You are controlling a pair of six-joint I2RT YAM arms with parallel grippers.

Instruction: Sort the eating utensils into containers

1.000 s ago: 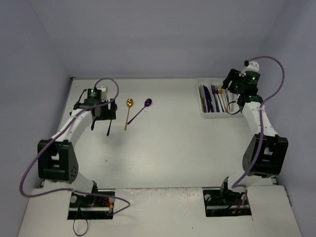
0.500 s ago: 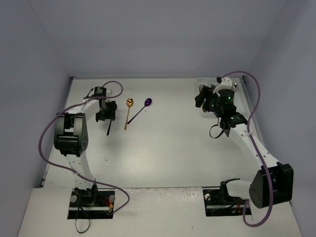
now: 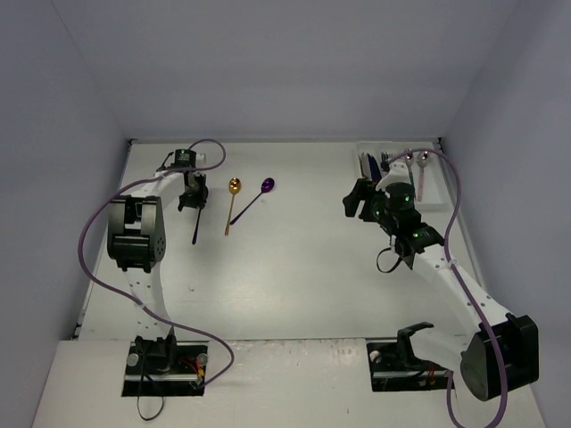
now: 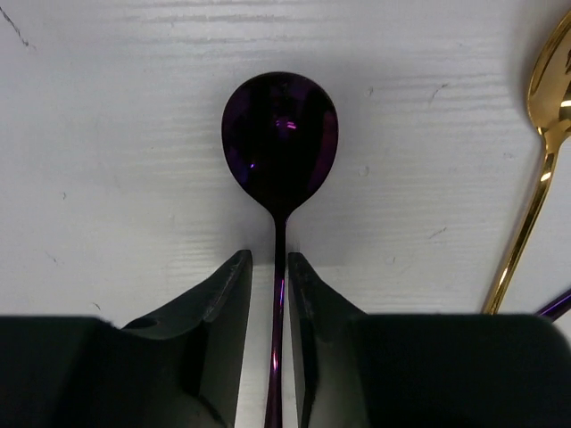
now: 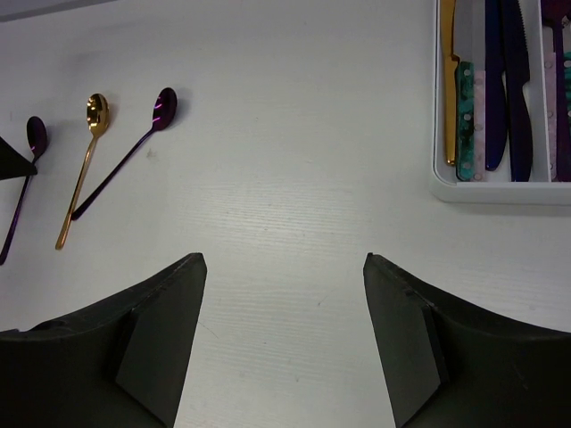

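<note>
A dark purple spoon (image 4: 279,134) lies on the white table, bowl away from the left wrist camera. My left gripper (image 4: 269,259) is down over it, closing on its thin handle; it appears at the table's left (image 3: 193,201). Just right of it lie a gold spoon (image 3: 230,207) and a second purple spoon (image 3: 254,201), their handles crossing. My right gripper (image 5: 284,259) hangs open and empty over the bare table, right of the middle (image 3: 355,201). The white tray (image 5: 500,192) at the back right holds gold, teal and dark blue utensils (image 5: 495,89) in its narrow containers.
The right arm's links (image 3: 419,245) and purple cable cover part of the tray (image 3: 432,148) from above. Grey walls close the table at the back and sides. Both arm bases sit at the near edge.
The left jaws have closed in on the purple spoon's handle. The right arm has swung away from the tray, leftward and toward the middle of the table, its jaws staying open.
</note>
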